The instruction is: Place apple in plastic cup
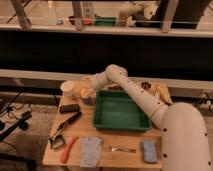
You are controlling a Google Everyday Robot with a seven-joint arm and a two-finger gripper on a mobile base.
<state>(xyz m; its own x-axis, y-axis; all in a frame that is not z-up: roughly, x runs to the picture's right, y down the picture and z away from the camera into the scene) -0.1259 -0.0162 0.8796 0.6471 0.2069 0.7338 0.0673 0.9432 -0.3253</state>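
**Asker:** Where were you just then? Biggest thing first.

**Me:** My arm (145, 96) reached from the bench's near right corner toward its far left corner, crossing the far rim of the green tray (120, 114). The bench (125, 160) carried everything, and the tray filled its middle. I judge I came in high over the back of the tray to stay clear of its walls.

**Asker:** And the clutter?

**Me:** A grey-blue cloth (91, 151) and a small blue sponge (149, 151) lay along the near edge. An orange-handled tool (67, 148) and a black brush (67, 122) lay toward the left edge, none of them under my reach. A cream-white container (67, 89) sat at the far left corner.

**Asker:** The cup?

**Me:** The plastic cup (89, 99) stood just beside that container, between it and the tray's far left corner.

**Asker:** And the apple?

**Me:** The apple (83, 92) showed as a pale yellow patch right at the cup's mouth, against my fingers (87, 93). I couldn't make out whether it sat inside the cup or just above the rim.

**Asker:** Fingers apart, or clamped on it?

**Me:** I cannot tell. They hung directly over the cup because the fruit had to go straight down. The cup looked barely wider than the apple, so an off-centre drop would probably have tipped it.

**Asker:** How far along?

**Me:** Near the end, by my reckoning.
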